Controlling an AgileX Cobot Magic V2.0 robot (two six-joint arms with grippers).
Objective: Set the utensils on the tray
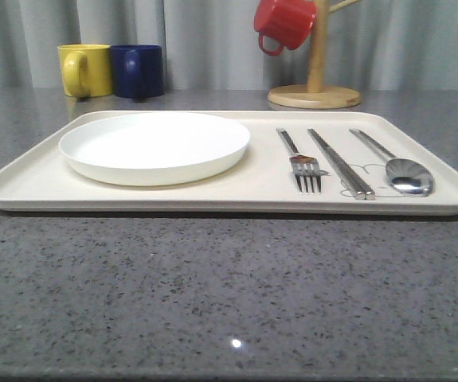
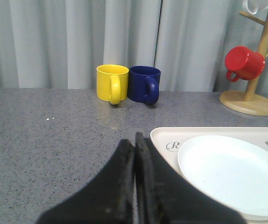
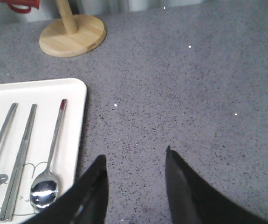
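Hovering off tray (image 1: 29, 187): L gripper (image 2: 134, 140) jaws closed, R gripper (image 3: 136, 161) jaws apart.

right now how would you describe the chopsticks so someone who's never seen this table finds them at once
Find the large cream tray on the grey table and look to its right half, past the white plate. Three metal utensils lie side by side there; the chopsticks are the middle ones, between the fork and the spoon. They are a flat straight pair with plain ends, no tines or bowl.

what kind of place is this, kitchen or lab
Likely a staged tabletop test setup, not a real kitchen: a speckled grey counter, plain curtain backdrop, and a wooden mug tree behind the set tray.
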